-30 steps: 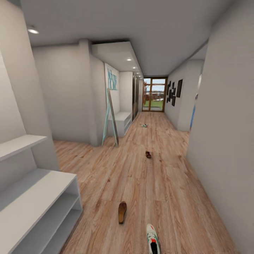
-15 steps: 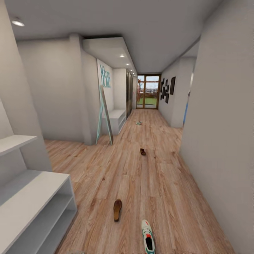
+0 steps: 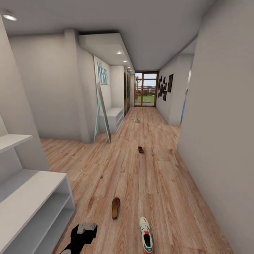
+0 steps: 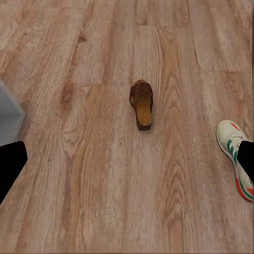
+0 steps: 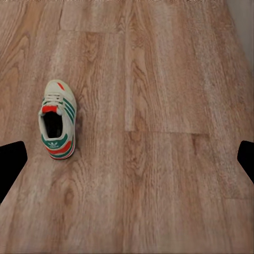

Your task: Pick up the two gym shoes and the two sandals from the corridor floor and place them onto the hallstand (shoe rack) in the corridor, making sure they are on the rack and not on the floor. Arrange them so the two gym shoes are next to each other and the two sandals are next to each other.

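On the corridor floor (image 3: 155, 183), a brown sandal (image 3: 115, 207) and a cream-white gym shoe (image 3: 146, 239) lie close in front of me. The second sandal (image 3: 140, 149) lies mid-corridor, and the second gym shoe (image 3: 136, 121) is small and far down. The pale grey hallstand (image 3: 31, 194) stands at my near left. My left arm (image 3: 83, 236) reaches out low beside it. The left gripper (image 4: 127, 164) hangs open above the boards, short of the near sandal (image 4: 142, 103), with the shoe (image 4: 236, 156) by one finger. My right gripper (image 5: 127, 161) is open over bare floor beside the near shoe (image 5: 56, 120).
A plain white low unit (image 3: 113, 118) and a leaning teal-framed mirror (image 3: 102, 113) stand at the far left wall. The right wall (image 3: 218, 141) runs close along the corridor. A glass door (image 3: 145, 94) closes the far end. The hallstand's corner (image 4: 8, 114) shows in the left wrist view.
The head camera has shifted, sliding the whole scene left and slightly up. My left arm has come into the bottom of the head view. The shoes and sandals lie where they were.
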